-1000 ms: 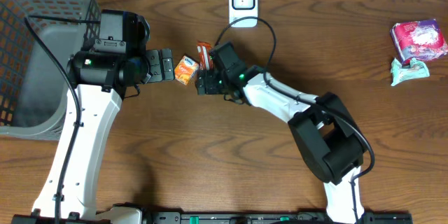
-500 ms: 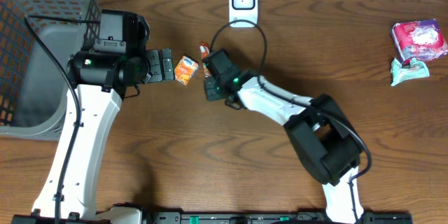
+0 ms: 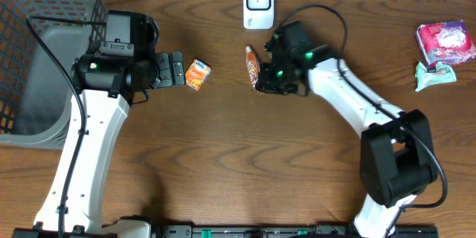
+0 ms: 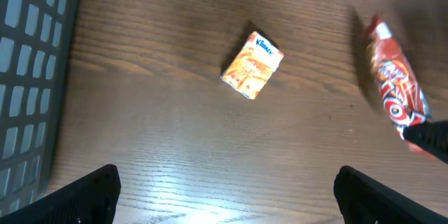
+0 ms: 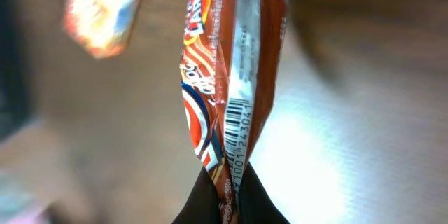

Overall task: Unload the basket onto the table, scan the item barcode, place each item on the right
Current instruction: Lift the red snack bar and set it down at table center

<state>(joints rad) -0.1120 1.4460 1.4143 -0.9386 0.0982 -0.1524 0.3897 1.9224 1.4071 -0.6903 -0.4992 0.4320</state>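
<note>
My overhead camera looks straight down from high above the brown wooden table (image 3: 223, 163) and takes in both arms. My left wrist camera also faces down but from much nearer. It has the small orange tissue packet (image 3: 197, 74) (image 4: 253, 65) near mid-frame and the glossy red-orange plastic snack wrapper (image 3: 252, 65) (image 4: 395, 87) off to the packet's right. My right wrist camera sits almost against that wrapper (image 5: 231, 112), with the packet (image 5: 101, 14) a blur at upper left. All three views share these two.

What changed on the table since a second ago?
The right gripper shut on the red snack packet and carried it away from the orange tissue pack, to the right. The tissue pack and the open left gripper stayed put.
</note>
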